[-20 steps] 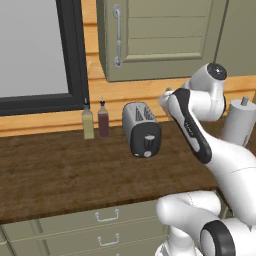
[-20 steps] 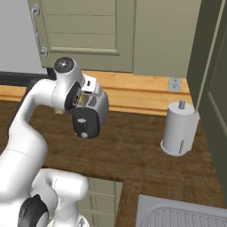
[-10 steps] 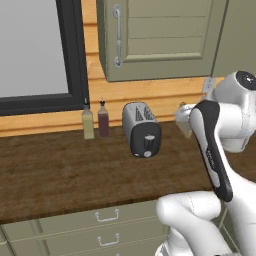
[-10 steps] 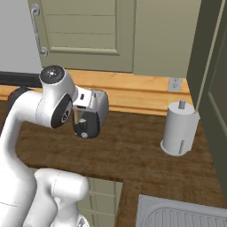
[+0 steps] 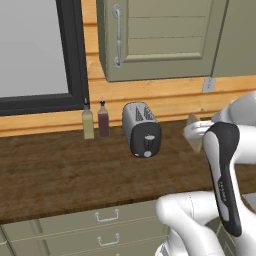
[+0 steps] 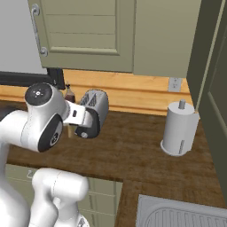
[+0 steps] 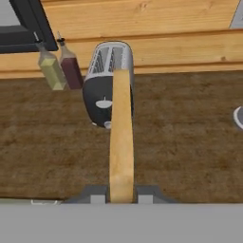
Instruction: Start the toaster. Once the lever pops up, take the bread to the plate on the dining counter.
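Observation:
The silver-grey toaster stands on the wood counter by the back wall, with its black knob end facing me. It also appears as the toaster and, from the hand, the toaster. My gripper is shut on the bread, a light-tan slice seen edge-on and pointing toward the toaster. From the left base, the bread hangs in the gripper, above the counter and well right of the toaster. The plate and the dining counter are out of view.
Two bottles, one yellowish and one dark red, stand left of the toaster. A white paper-towel roll stands at the right. A sink lies at the near right corner. Wall cabinets hang overhead.
The arm has swung from just beside the toaster out to the right, carrying the bread away from it. The toaster and bottles stayed put.

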